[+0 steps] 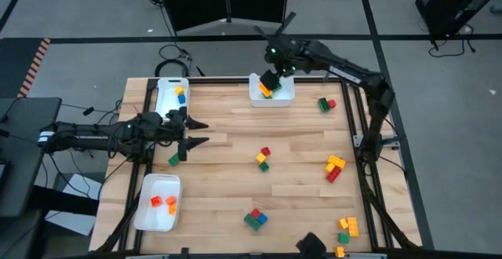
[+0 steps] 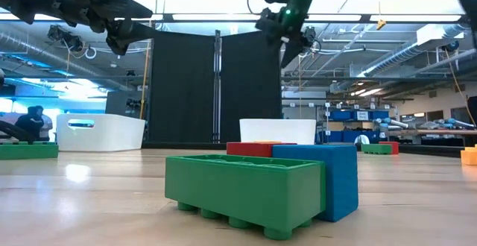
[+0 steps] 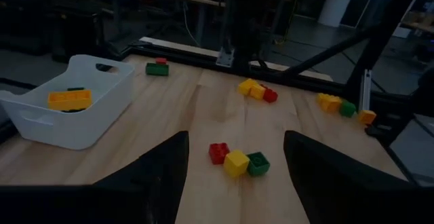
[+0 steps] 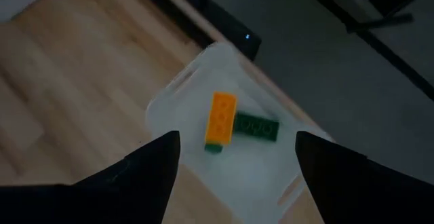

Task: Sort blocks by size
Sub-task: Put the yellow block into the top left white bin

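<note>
The wooden table (image 1: 298, 141) carries three white trays and scattered blocks, studded plastic bricks in red, orange, yellow, green and blue. The back tray (image 1: 272, 94) holds a long orange brick (image 4: 221, 118) lying against a long green brick (image 4: 256, 127). The left back tray (image 1: 168, 96) holds a yellow and a blue piece; the left front tray (image 1: 158, 204) holds small orange and red ones. Loose on the wood lie a red-yellow-green cluster (image 1: 263, 158) at the centre, a yellow-and-red stack (image 1: 334, 168) to the right, a green-red-blue cluster (image 1: 255, 219) near the front edge, and a single green brick (image 1: 173, 160) beside the left gripper (image 1: 201, 132). In the high view the right gripper (image 1: 271, 79) partly covers the back tray's contents. It hangs over that tray, fingers spread with nothing between them. The left gripper is above the table's left side, fingers parted and empty.
</note>
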Robot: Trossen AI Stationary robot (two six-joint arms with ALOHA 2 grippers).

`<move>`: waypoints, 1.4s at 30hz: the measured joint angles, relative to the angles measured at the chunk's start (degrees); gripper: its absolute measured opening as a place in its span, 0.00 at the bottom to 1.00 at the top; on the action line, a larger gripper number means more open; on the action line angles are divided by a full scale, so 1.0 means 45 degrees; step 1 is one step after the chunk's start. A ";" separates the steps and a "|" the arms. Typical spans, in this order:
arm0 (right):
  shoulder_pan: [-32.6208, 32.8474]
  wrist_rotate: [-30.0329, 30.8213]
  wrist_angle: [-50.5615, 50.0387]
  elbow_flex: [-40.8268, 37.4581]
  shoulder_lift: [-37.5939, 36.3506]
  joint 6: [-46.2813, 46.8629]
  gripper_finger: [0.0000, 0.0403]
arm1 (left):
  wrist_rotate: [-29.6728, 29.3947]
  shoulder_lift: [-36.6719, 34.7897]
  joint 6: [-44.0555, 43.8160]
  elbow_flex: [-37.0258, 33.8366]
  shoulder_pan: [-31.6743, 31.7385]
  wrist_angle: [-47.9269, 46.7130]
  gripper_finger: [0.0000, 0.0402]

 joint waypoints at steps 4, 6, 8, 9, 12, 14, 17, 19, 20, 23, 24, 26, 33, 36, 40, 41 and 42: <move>0.0500 0.0005 0.1017 -0.2412 -0.1506 0.0100 0.75 | 0.0000 0.0000 0.0010 0.0000 0.0000 -0.0001 0.62; 0.0775 0.0005 0.1923 -0.4037 -0.2463 0.0548 0.75 | 0.0000 0.0000 0.0040 0.0000 0.0000 -0.0003 0.62; 0.1101 0.0013 0.2763 -0.5641 -0.3545 0.1029 0.75 | 0.0000 0.0000 0.0058 0.0000 0.0000 -0.0005 0.62; 0.1292 0.0049 0.3129 -0.6375 -0.4108 0.1279 0.75 | 0.0000 0.0000 0.0058 0.0000 0.0000 -0.0005 0.62; 0.1860 0.0387 0.4111 -0.8380 -0.5808 0.2053 0.75 | -0.0009 0.0000 0.0058 0.0000 0.0000 0.0004 0.62; 0.2186 0.0584 0.4493 -0.9520 -0.6857 0.2432 0.76 | -0.0159 0.0005 0.0063 0.0000 0.0000 0.0092 0.62; 0.2644 0.0617 0.4819 -1.0939 -0.8272 0.2879 0.76 | -0.0327 0.0010 0.0093 0.0000 0.0004 0.0477 0.62; 0.3016 0.0621 0.5026 -1.1775 -0.9077 0.3145 0.75 | -0.0340 0.0010 0.0561 0.0000 0.0003 0.0736 0.62; 0.3227 0.0619 0.5181 -1.2187 -0.9442 0.3309 0.75 | -0.0358 0.0010 0.0884 0.0000 0.0000 0.0836 0.62; 0.3900 0.0617 0.5589 -1.3304 -1.0295 0.3737 0.75 | -0.0842 0.0013 0.1364 0.0007 0.0000 0.1078 0.62; 0.4141 0.0622 0.5656 -1.3626 -1.0504 0.3919 0.75 | -0.1014 0.0015 0.1350 0.0010 0.0000 0.1073 0.62; 0.4649 0.0609 0.5754 -1.4257 -1.0822 0.4511 0.74 | -0.1218 0.0015 0.1336 0.0005 0.0005 0.1040 0.61; 0.6149 0.0607 0.6244 -1.5787 -1.1120 0.6827 0.76 | -0.2368 0.0405 0.0707 0.1310 0.0005 -0.1014 0.57; 0.6477 0.0607 0.6777 -1.6168 -1.1120 0.7129 0.75 | -0.2719 0.0939 0.0695 0.2514 0.0000 -0.3116 0.56; 0.6649 0.0607 0.7003 -1.6201 -1.1120 0.7119 0.75 | -0.2990 0.1776 0.1124 0.4162 0.0000 -0.5815 0.55; 0.6676 0.0607 0.7035 -1.6201 -1.1120 0.7114 0.75 | -0.2992 0.1991 0.1274 0.4539 0.0004 -0.6409 0.55; 0.6681 0.0607 0.7078 -1.6206 -1.1120 0.7114 0.74 | -0.2992 0.2197 0.1323 0.4864 0.0000 -0.6967 0.55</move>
